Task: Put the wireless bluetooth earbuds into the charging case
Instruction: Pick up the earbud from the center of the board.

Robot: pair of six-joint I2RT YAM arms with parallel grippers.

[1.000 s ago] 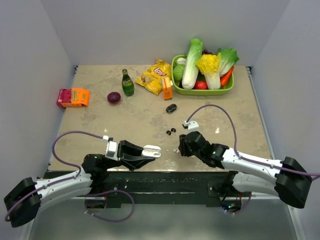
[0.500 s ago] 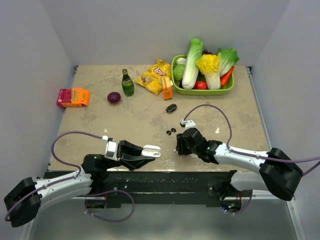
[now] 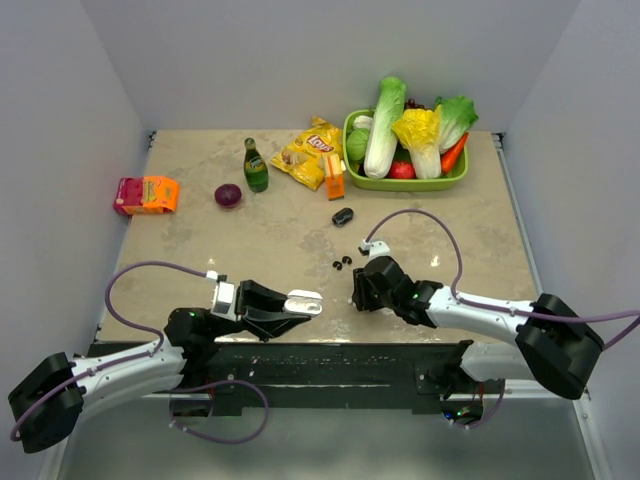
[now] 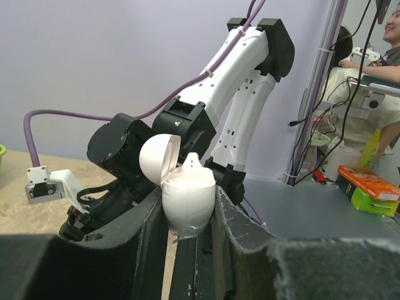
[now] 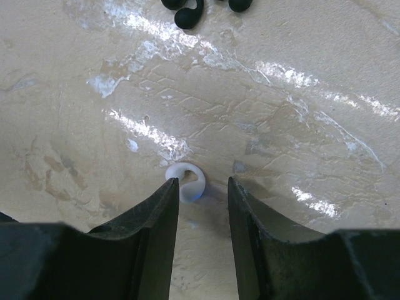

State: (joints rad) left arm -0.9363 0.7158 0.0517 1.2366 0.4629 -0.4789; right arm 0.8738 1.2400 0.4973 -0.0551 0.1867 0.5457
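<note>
Clearly, the white earbud (image 5: 185, 182) is tiny, glossy, hook-curled.

Open tabletop (image 5: 300, 125) flanks white earbud (image 5: 185, 182); black earbuds (image 5: 187, 15) lie beyond.

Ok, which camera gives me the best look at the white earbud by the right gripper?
Right wrist: the white earbud lies on the table, sharp and close, between the tips of the open right gripper. In top external that gripper hides it. Left wrist shows the charging case, not this earbud.
</note>
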